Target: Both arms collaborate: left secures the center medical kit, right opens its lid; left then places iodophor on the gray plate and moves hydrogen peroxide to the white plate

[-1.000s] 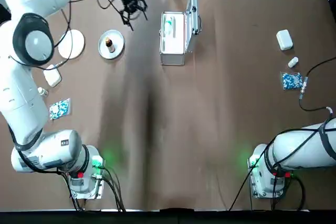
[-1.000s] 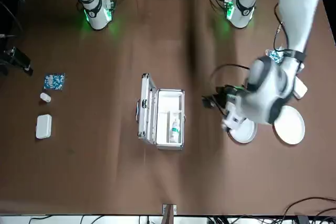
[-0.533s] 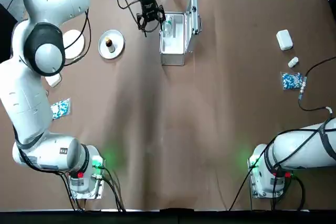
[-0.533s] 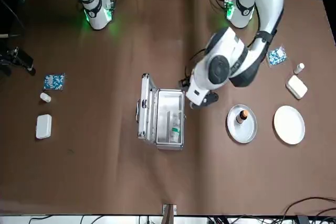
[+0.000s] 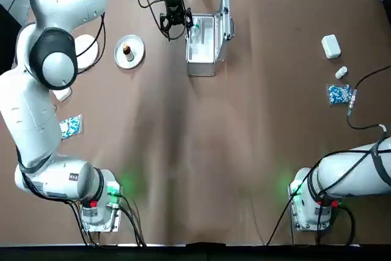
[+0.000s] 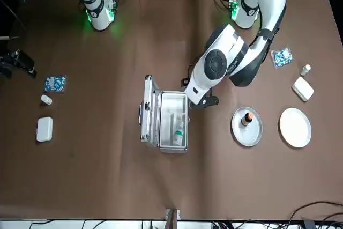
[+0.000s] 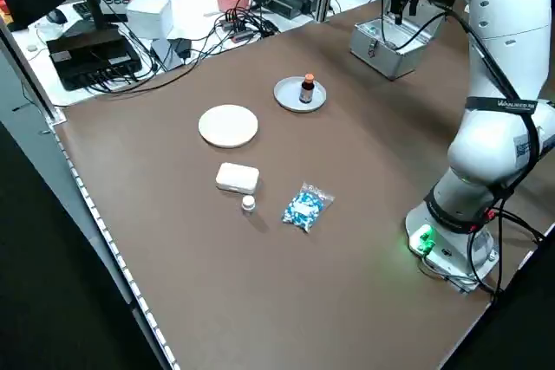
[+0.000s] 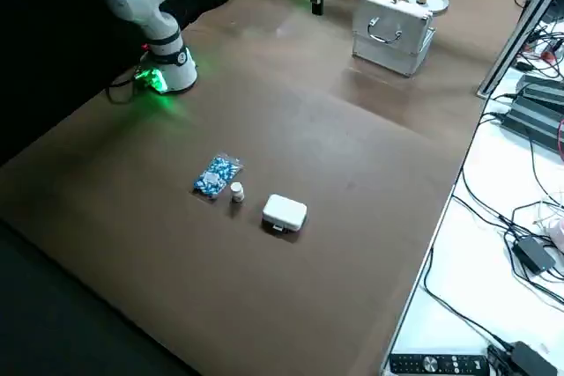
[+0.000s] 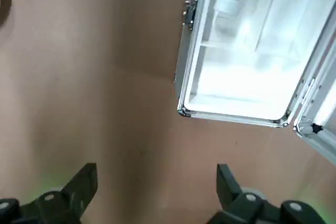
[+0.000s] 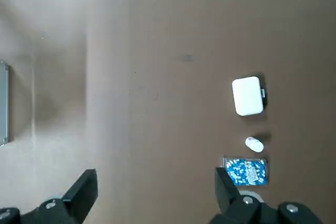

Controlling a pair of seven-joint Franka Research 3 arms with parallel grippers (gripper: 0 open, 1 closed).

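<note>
Now the left gripper (image 9: 157,182) is wide open with nothing in it, up near the open kit (image 6: 172,122), and if it comes down crooked on the bottle (image 6: 178,137) inside, it could bump the kit's side and tip the bottle over.

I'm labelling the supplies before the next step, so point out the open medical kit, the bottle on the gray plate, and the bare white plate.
medical kit (image 5: 201,67): top view, front wall
iodophor bottle (image 7: 307,91): left side view, label
white plate (image 6: 295,127): front view, middle
</note>
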